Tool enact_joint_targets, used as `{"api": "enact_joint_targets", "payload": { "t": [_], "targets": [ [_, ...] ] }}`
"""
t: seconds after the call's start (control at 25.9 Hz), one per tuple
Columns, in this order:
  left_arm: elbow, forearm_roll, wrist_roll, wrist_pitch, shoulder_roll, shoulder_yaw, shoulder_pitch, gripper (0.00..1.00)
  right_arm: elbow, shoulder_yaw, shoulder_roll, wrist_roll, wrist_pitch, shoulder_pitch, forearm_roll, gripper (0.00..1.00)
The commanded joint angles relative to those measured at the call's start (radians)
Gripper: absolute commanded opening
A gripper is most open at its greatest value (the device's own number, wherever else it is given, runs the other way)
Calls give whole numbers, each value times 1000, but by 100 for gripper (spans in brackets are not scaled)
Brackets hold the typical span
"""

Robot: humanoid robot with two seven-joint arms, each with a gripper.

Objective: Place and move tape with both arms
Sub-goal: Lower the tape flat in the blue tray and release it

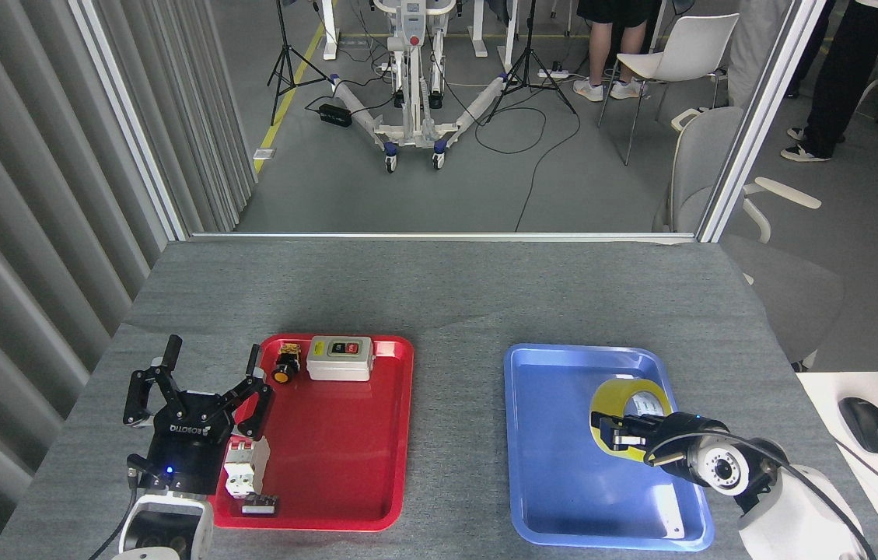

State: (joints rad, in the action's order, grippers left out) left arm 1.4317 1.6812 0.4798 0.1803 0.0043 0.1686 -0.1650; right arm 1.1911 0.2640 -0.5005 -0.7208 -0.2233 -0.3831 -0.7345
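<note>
Table (pixel 439 295) covered in grey felt is carrying everything here, with a red tray (pixel 345 467) lying on its left half and a blue tray (pixel 555 482) lying well apart on its right. The left gripper (pixel 209 362) is hanging over the red tray's left rim with its fingers (pixel 172 350) spreading wide and clasping nothing. The right gripper (pixel 613 434) is reaching in over the blue tray from the right, and its fingers are closing on the tape (pixel 630 412), which is lying with its hole facing up inside the blue tray, toward the tray's right side. A grey switch box (pixel 340 358) is resting at the far end of the red tray, a white circuit breaker (pixel 245 467) is standing near that tray's front left corner just beside the left gripper, and a small yellow-capped push button (pixel 285 365) is lying just left of the switch box.
</note>
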Motion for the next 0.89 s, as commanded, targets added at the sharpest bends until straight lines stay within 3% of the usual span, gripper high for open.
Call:
{"api": "enact_joint_targets", "payload": {
  "t": [0.0,0.08,0.31,0.39,0.58,0.85],
  "targets": [
    [47,61,40,-142,-3,-83,45,100,-28,72,-6,-72,79,-53,56,9],
    [58,57,39,-145,-15,-87,98,100,-30,118,-9,-106,125,-80,87,9],
    [138,57,-41,-91,-12,-172,208,100,-51,170,-3,-132,237,-143,93,9],
    [133,61,-87,-59,-12,-179,200,100,-73,178,-1,-151,252,-151,92,9],
    [138,48,-331,-33,-13,-175,193,100,-102,187,3,-152,269,-165,90,9],
    [136,40,-345,-45,-12,-169,194,100,-120,187,33,-152,278,-172,89,11]
  ]
}}
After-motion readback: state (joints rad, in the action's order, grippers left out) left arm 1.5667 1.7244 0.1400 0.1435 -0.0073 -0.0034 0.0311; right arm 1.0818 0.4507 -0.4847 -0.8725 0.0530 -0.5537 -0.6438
